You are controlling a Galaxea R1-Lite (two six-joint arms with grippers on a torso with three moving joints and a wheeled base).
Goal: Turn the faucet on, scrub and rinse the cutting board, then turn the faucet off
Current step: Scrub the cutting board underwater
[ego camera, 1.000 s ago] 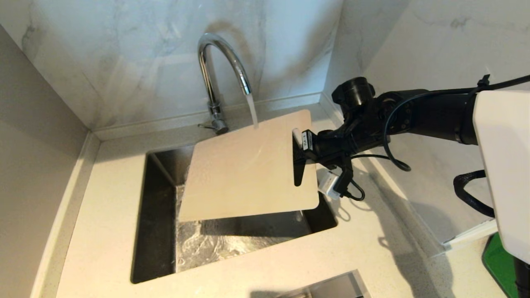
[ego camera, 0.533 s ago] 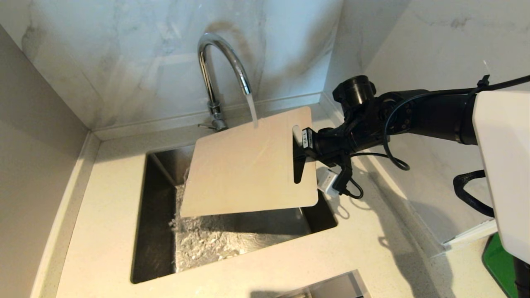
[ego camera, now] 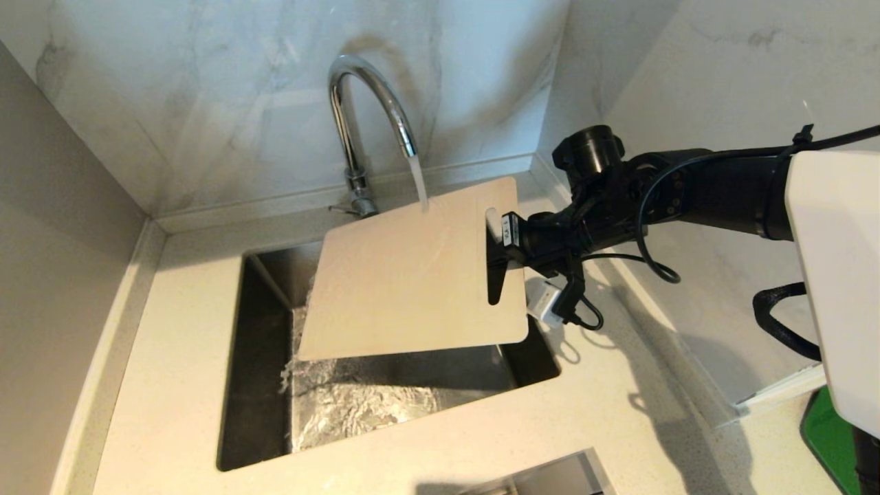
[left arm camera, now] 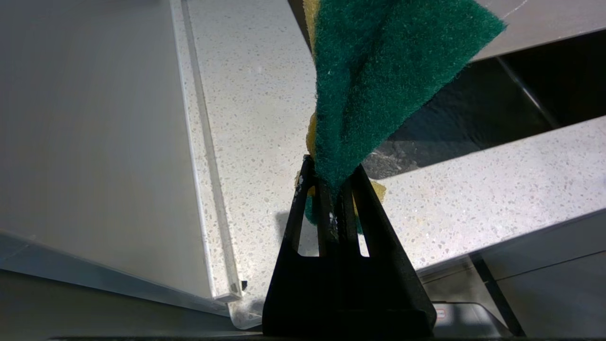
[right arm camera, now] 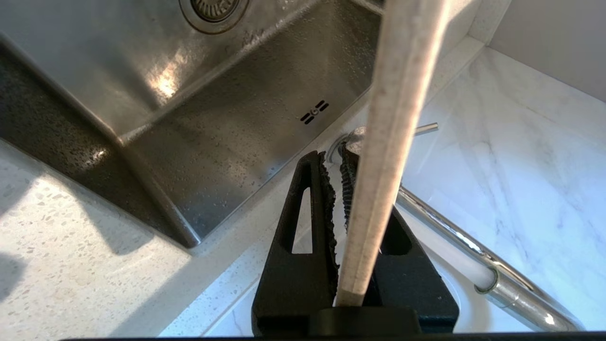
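Water (ego camera: 419, 180) from the faucet (ego camera: 357, 117) still lands on the cutting board's (ego camera: 405, 282) far edge, and the board has barely moved since a second ago, so rinsing continues. Right gripper (ego camera: 496, 256) stays clamped on its handle end over the sink (ego camera: 261, 405); left gripper (left arm camera: 331, 182) pinches a sponge (left arm camera: 378, 80) above the speckled counter (ego camera: 179, 344), marble walls behind.

Tall chrome gooseneck faucet (ego camera: 357, 124) running; large pale beige rectangular cutting board (ego camera: 405, 275) tilted under stream, over sink.
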